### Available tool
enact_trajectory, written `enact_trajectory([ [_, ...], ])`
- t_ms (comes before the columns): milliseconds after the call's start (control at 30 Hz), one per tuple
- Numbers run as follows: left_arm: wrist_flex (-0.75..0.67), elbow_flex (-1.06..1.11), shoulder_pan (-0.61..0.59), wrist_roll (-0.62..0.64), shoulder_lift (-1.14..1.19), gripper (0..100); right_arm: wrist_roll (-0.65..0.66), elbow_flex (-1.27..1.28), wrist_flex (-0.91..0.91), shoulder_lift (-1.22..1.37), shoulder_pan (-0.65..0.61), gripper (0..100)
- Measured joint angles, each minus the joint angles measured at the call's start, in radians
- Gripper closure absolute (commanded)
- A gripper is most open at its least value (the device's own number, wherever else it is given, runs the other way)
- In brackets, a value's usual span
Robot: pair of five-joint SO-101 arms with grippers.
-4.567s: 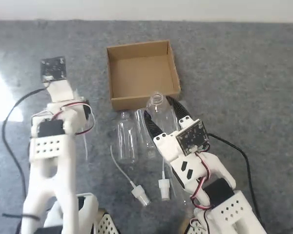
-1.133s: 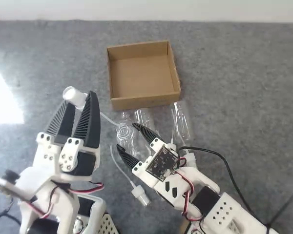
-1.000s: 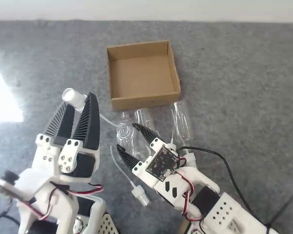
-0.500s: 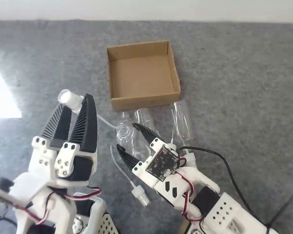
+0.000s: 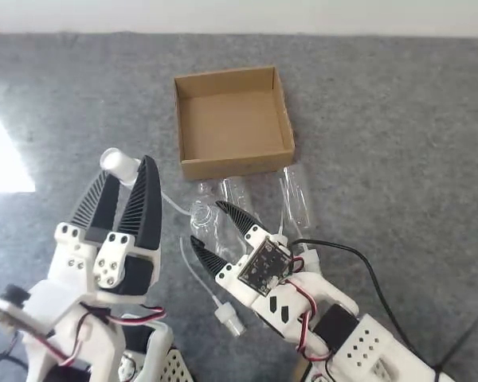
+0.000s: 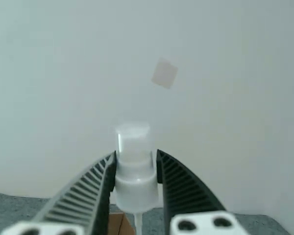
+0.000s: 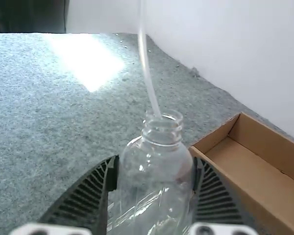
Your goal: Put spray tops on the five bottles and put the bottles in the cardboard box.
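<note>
Grey, speckled table point(image 5: 406, 119) is meeting a plain white wall point(image 5: 239, 14) along the far edge. A bright patch of light point(image 5: 1, 159) is falling on its left side.

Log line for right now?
left gripper: shut on spray top | right gripper: shut on bottle | tube: at bottle neck

White left arm's black-fingered gripper point(image 5: 128, 169), raised left of the brown cardboard box point(image 5: 236, 165), pinches a white plastic spray top point(image 6: 134, 161). Right gripper point(image 5: 207, 223), just before the box, clasps a clear plastic bottle point(image 7: 155, 169).
</note>
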Motion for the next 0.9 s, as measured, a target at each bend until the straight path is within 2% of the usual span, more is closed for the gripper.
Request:
enact_trajectory([
  [900, -0.034, 0.219, 0.014, -0.005, 0.000, 99, 0.000, 0.000, 0.000, 0.000, -0.002, 89.1],
])
